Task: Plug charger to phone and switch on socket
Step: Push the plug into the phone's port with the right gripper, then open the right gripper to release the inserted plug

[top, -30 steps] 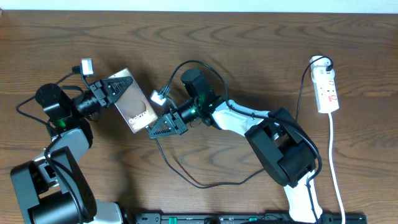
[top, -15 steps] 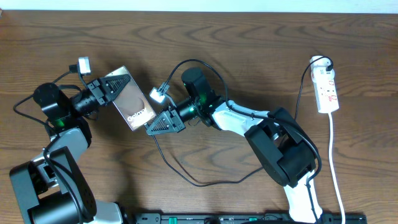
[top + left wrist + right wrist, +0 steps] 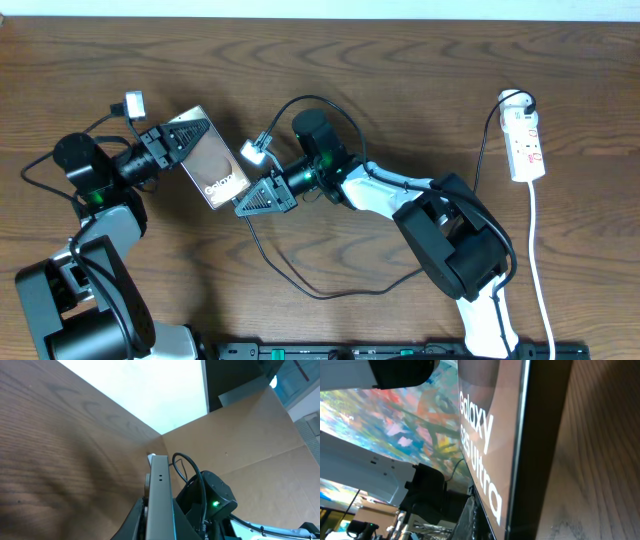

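— Phone first: where is it?
— Left of centre. Your left gripper (image 3: 195,132) is clamped on the upper end of the phone (image 3: 215,172), and the left wrist view shows it edge-on.
— And your right gripper?
— The right gripper (image 3: 250,204) is closed at the phone's lower corner. The charger (image 3: 300,285) trails from under it in a loop across the table (image 3: 400,60). You cannot see the connector tip.
— Socket?
— The socket (image 3: 526,148) lies at the far right, well apart from both arms.
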Motion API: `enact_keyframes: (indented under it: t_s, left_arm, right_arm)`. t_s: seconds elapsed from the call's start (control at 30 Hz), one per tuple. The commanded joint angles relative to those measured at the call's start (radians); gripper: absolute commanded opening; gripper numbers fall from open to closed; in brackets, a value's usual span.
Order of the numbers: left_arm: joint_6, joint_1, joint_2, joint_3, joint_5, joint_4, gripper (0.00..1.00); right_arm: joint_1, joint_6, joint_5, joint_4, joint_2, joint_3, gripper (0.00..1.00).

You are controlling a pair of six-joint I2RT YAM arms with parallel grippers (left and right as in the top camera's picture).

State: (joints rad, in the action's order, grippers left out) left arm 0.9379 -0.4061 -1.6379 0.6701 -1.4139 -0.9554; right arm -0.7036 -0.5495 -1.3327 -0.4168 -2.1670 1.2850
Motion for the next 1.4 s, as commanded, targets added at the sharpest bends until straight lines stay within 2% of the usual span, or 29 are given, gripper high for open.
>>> enact_keyframes:
  t_s: [0.0, 0.53, 0.57, 0.6, 0.77, 1.17, 1.37]
  left_arm:
    - [0.009, 0.019, 0.018, -0.014, -0.146, 0.007, 0.07]
    - [-0.027, 0.019, 0.018, -0.014, -0.145, 0.007, 0.07]
    - [-0.029, 0.019, 0.018, -0.014, -0.145, 0.007, 0.08]
    - [-0.033, 0.019, 0.018, -0.014, -0.145, 0.007, 0.07]
    - [-0.047, 0.019, 0.018, -0.014, -0.145, 0.007, 0.07]
    - [-0.047, 0.018, 0.018, -0.014, -0.146, 0.007, 0.07]
    - [-0.046, 0.001, 0.018, -0.014, -0.146, 0.008, 0.07]
  right_arm:
    - [0.009, -0.023, 0.153, -0.042, 0.0, 0.034, 0.01]
    - [0.009, -0.023, 0.125, -0.043, 0.0, 0.034, 0.03]
    - [0.009, -0.022, 0.116, -0.043, 0.0, 0.034, 0.09]
    - [0.009, -0.021, 0.106, -0.043, 0.0, 0.034, 0.2]
    - [0.009, 0.0, 0.063, -0.043, 0.0, 0.034, 0.99]
    - [0.01, 0.018, 0.013, -0.044, 0.0, 0.034, 0.99]
    - [0.03, -0.053, -0.018, -0.103, 0.0, 0.034, 0.99]
